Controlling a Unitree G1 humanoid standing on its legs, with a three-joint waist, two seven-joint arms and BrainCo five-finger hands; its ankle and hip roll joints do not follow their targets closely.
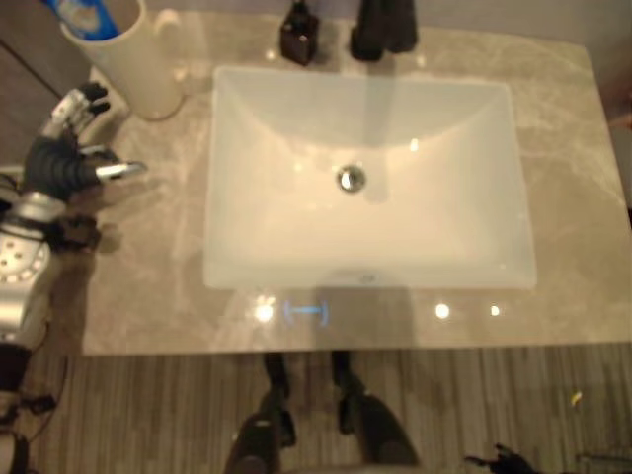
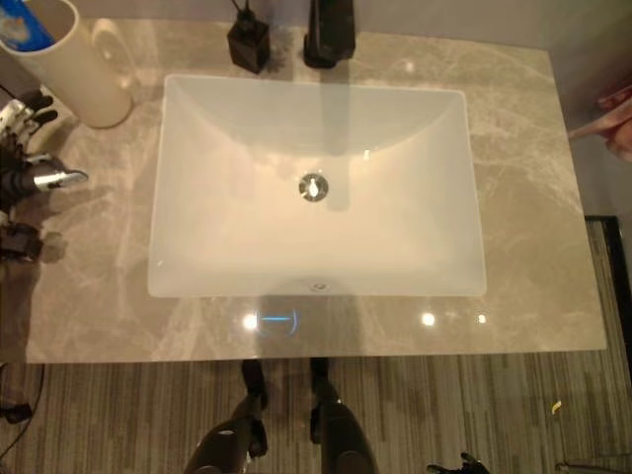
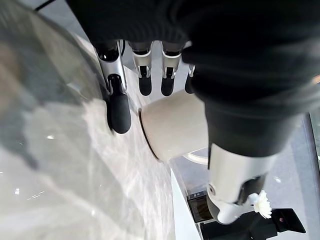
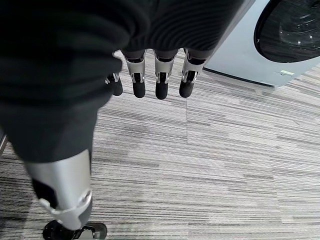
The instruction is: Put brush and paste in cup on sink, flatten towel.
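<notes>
at the far left corner of the grey marble desk (image 1: 148, 286) stands a tall cream ceramic cup (image 1: 123, 54), upright, with a blue-and-white tube-like item (image 1: 84, 15) poking out of its mouth; whether that is the paste, the brush or both cannot be told. the cup sits on the desk surface just beside the far left corner of the white rectangular sink basin (image 1: 454, 227), not in the basin. a round metal drain (image 1: 351, 179) lies in the middle of the basin. behind the basin, at the far edge of the desk, a small dark square dispenser (image 1: 298, 35) stands just left of a dark faucet (image 1: 383, 28).

the left robot hand (image 1: 64, 153) hovers over the left part of the desk, near the cup but apart from it, its fingers straight and spread, holding nothing. its own wrist view shows the fingers (image 3: 119, 102) extended above the marble, with the cup's base (image 3: 172, 125) just past them.

the right robot hand (image 4: 157, 75) hangs over grey striped flooring (image 4: 225, 165), fingers straight and relaxed, empty, with a white front-loading washing machine (image 4: 270, 35) beyond them.

a person's hand (image 2: 610, 120) shows at the right edge of the desk.
</notes>
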